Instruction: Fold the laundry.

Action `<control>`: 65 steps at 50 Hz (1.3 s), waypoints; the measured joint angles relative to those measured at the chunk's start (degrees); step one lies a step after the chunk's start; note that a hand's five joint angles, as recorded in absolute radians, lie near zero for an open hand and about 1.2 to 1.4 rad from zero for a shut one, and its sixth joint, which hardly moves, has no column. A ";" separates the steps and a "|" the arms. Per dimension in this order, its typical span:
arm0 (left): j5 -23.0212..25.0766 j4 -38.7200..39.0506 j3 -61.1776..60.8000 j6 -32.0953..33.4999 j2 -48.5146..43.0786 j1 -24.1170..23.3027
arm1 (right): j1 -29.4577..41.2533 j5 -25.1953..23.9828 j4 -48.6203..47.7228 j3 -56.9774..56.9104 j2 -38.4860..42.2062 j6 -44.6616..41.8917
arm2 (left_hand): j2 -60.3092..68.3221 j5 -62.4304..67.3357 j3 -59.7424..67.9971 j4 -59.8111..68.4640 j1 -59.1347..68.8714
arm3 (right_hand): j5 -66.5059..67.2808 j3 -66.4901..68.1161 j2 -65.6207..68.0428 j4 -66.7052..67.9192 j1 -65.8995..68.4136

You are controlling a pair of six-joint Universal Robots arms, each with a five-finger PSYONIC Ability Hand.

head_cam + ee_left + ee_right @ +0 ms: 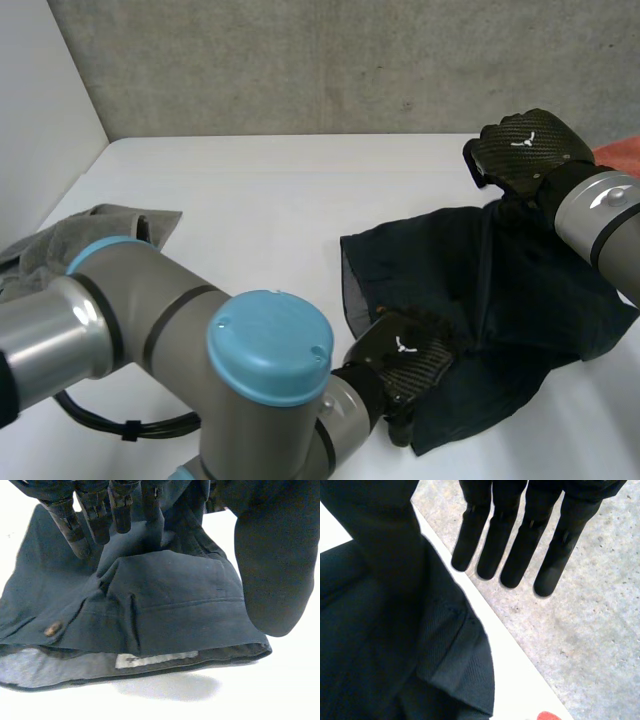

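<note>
A crumpled grey cloth [95,228] lay at the left edge of the white desk [260,200], well apart from the rest. The left arm [180,340] reached across the near side. The left robot hand [405,358] rested on the near left part of the dark cloth [520,290], by its waistband. Its fingers [75,530] were released and straight, their tips pressing into the fabric. Just past those tips the waistband stood folded up, showing a brown button [52,629] and a white label [155,659]. The dark cloth lay spread over the right half of the desk, and its far right corner rose toward the right robot hand [525,150]. That hand hung above the corner, released, its fingers [515,540] straight and clear of the fabric, which sat against its thumb side. An orange cloth [618,152] peeked in just beyond the right arm.
</note>
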 measured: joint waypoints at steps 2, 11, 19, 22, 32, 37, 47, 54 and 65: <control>0.06 -0.56 1.12 0.06 -0.95 -0.36 | -0.21 0.17 0.11 0.14 -0.08 0.29 | 0.10 0.00 0.11 0.08 1.33 | -7.51 -7.00 -7.05 -6.67 -6.89; -0.59 -2.70 7.77 0.93 -6.89 -2.14 | -2.19 1.24 0.23 1.98 -0.20 0.66 | 2.95 2.12 2.55 3.13 5.59 | -34.61 -32.55 -30.75 -32.69 -31.14; -1.81 -3.09 11.77 3.10 -10.39 -2.94 | -4.44 0.71 -0.13 3.73 -0.40 0.55 | 6.23 5.33 5.71 6.47 8.76 | -36.83 -35.09 -34.06 -34.78 -33.23; -2.26 -3.04 13.13 4.34 -11.75 -3.11 | -5.58 0.03 -0.54 4.39 -0.73 0.54 | 14.08 12.87 13.64 14.09 16.21 | -37.19 -36.44 -35.16 -36.56 -34.52; -15.70 -0.67 15.83 11.75 -12.09 -0.56 | -8.79 -1.99 -2.49 5.78 -2.45 0.58 | 56.31 52.91 53.99 56.94 55.59 | -37.30 -36.52 -35.17 -36.71 -34.52; -23.85 2.24 14.65 12.94 -6.77 5.14 | -9.19 -2.27 -3.26 5.21 -3.12 0.72 | 56.31 52.91 53.99 57.15 55.59 | -37.30 -36.52 -35.17 -36.71 -34.52; -23.07 16.54 17.94 12.64 7.59 19.58 | -7.91 -2.31 -3.35 3.85 -3.26 1.43 | 56.32 52.91 53.99 57.18 55.59 | -37.30 -36.52 -35.17 -36.71 -34.52; -12.05 21.68 25.31 11.08 7.22 17.80 | -6.84 -1.76 -3.59 3.86 -3.46 3.24 | 56.49 52.91 53.99 58.03 55.59 | -37.30 -36.52 -35.17 -36.71 -34.52; 0.46 14.48 26.20 0.96 -6.51 8.70 | -11.61 -2.01 -4.68 6.21 -4.19 6.18 | 50.12 48.78 49.50 50.54 50.54 | -37.30 -36.52 -35.17 -36.71 -34.52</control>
